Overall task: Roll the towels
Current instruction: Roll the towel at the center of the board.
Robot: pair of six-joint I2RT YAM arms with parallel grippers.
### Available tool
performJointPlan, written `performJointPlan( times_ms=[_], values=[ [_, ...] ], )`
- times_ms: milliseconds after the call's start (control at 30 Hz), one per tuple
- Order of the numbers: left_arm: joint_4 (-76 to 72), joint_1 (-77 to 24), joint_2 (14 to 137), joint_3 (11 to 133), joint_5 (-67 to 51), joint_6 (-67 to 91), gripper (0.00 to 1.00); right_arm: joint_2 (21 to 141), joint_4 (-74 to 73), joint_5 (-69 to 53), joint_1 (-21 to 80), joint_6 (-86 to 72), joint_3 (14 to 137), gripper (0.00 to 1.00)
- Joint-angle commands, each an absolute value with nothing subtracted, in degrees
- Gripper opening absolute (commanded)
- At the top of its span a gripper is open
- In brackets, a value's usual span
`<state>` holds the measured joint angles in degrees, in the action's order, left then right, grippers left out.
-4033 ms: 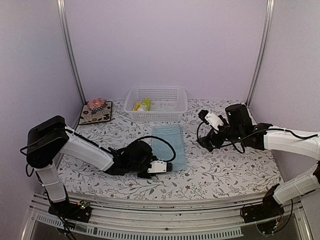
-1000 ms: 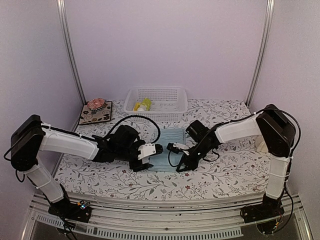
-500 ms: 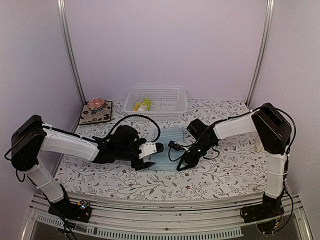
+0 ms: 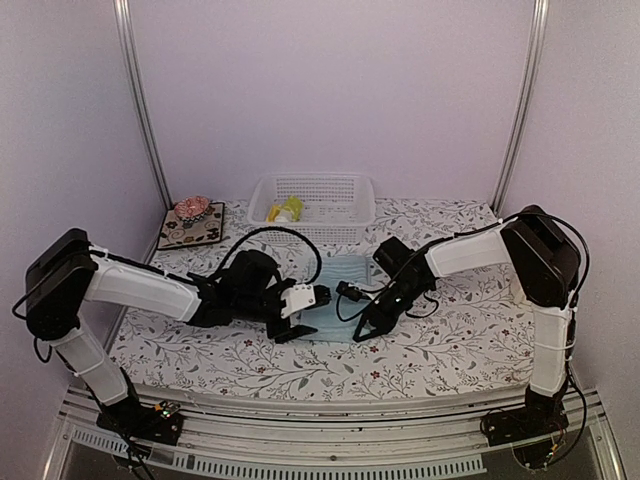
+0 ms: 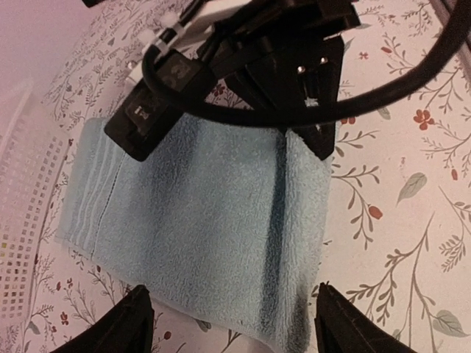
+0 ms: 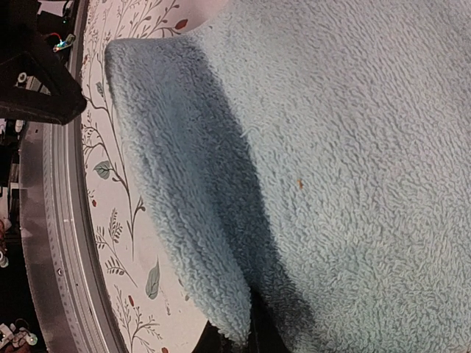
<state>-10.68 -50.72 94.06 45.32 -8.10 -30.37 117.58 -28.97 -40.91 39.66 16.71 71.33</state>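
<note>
The light blue towel (image 4: 345,275) lies on the floral tablecloth in front of the basket, its near edge folded up into a thick lip (image 6: 184,220). My right gripper (image 4: 361,329) is shut on that lip at its right corner (image 5: 318,143); only a dark fingertip (image 6: 254,334) shows under the pile. My left gripper (image 4: 305,312) is open at the towel's left side, its two fingertips (image 5: 132,327) straddling the near edge (image 5: 243,323) without touching it. The yellow-green towel (image 4: 286,210) sits in the basket.
The white slatted basket (image 4: 340,228) stands at the back centre. A dark floral mat (image 4: 205,232) with a red-patterned object on it lies at the back left. Black cables loop from both wrists over the blue towel. The table's metal front rail (image 6: 51,243) runs close by.
My left gripper has risen a little. My right gripper has come down and inward to the towel and shut on its near edge.
</note>
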Motion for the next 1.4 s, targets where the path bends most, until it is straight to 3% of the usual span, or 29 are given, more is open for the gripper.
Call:
performJointPlan(
  times_ms=[0, 233, 833, 967, 1233, 1367],
  values=[
    [-8.18, -50.53, 97.30, 47.58, -9.37, -29.32, 0.76, 120.50, -30.14, -36.27, 39.29, 16.83, 71.38, 0.07],
    [-8.16, -50.28, 102.03, 50.54, -1.84, -28.61, 0.75, 120.76, -30.26, -36.21, 39.29, 16.87, 71.57, 0.08],
    [-6.26, -47.29, 106.56, 53.68, -7.17, -24.91, 0.74, 121.00, -30.68, -35.54, 39.29, 17.12, 72.26, 0.11],
    [-2.54, -47.02, 108.70, 55.96, -7.10, -24.35, 0.73, 119.93, -31.17, -35.82, 39.23, 17.05, 72.79, 0.18],
    [7.07, -46.69, 113.10, 61.76, -9.13, -23.41, 0.69, 111.70, -30.61, -29.63, 38.90, 17.48, 71.81, 0.46],
    [7.64, -46.68, 113.61, 61.74, -8.74, -22.79, 0.68, 106.15, -29.74, -26.06, 38.29, 17.53, 70.57, 0.52]
  ],
)
